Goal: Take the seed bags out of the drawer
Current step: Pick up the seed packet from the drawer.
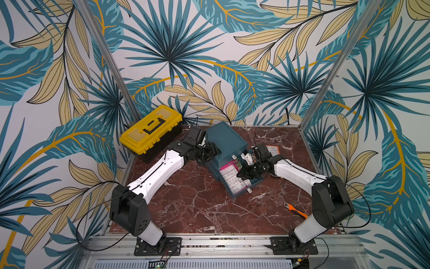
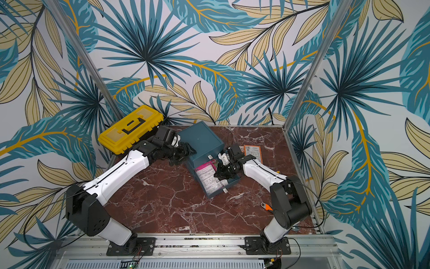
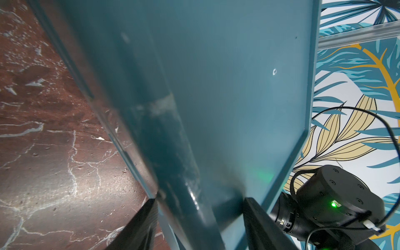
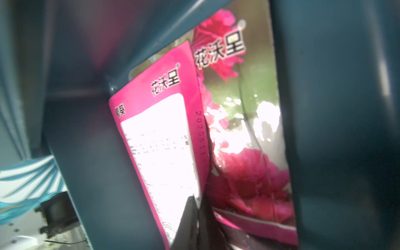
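My right gripper [image 4: 198, 216] is pinched shut on the edge of the pink seed bag [image 4: 164, 140] with the white label, down in the open drawer [image 1: 251, 186]. My left gripper [image 3: 200, 198] braces the blue box [image 1: 223, 137] so it can't slide. I should lift slowly, straight up — a second flower bag [image 4: 249, 173] sits right beside it — then lay it near the orange bag [image 1: 272, 148].

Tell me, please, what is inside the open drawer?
In the drawer, a magenta text-side seed bag, pinched by the right tool, overlaps a flower-side seed bag. Anything beneath them is covered.
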`<state>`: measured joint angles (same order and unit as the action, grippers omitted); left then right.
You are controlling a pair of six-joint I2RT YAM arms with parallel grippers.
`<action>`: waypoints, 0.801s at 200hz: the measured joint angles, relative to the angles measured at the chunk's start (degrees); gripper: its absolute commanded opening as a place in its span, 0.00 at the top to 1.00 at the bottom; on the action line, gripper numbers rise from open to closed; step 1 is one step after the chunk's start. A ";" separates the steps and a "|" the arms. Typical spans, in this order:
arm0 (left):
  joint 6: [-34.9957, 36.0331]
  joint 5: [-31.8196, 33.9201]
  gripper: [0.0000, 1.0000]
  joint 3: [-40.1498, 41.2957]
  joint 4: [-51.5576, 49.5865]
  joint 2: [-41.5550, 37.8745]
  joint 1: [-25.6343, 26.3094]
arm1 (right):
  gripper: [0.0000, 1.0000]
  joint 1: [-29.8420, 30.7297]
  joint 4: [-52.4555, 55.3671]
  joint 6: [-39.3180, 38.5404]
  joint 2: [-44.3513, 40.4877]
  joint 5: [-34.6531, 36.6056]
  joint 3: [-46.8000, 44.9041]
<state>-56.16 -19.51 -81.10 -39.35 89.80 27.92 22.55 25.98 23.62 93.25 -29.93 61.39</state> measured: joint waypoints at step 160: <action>0.02 0.13 0.34 0.50 0.57 -0.44 0.00 | 1.00 -6.69 6.08 6.01 -11.76 0.31 0.20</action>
<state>-56.14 -19.38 -80.60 -38.79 89.36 27.92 15.86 32.05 29.63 81.49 -29.63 61.58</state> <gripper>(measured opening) 0.657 0.052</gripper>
